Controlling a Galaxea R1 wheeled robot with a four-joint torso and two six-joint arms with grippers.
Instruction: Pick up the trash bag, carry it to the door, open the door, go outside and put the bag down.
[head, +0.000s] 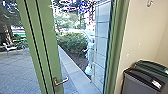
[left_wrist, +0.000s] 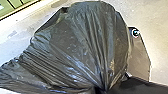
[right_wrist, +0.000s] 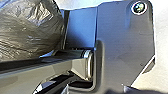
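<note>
The black trash bag (left_wrist: 82, 45) bulges large in the left wrist view, its folds drawn together to a tight neck where my left gripper (left_wrist: 101, 89) is shut on it. Part of the same bag (right_wrist: 27, 30) also appears in the right wrist view, beside the robot's base. In the head view, a green-framed glass door (head: 51, 42) stands close in front, with a metal lever handle (head: 61, 81) low on its upright. I cannot tell for sure if the door is ajar.
Grey and green-topped bins (head: 142, 81) stand at the right by a cream wall (head: 140, 32). Beyond the glass lie a paved yard (head: 17, 70), a white chair (head: 9, 46), a hedge (head: 72, 43) and a pale figure (head: 89, 55), perhaps a person.
</note>
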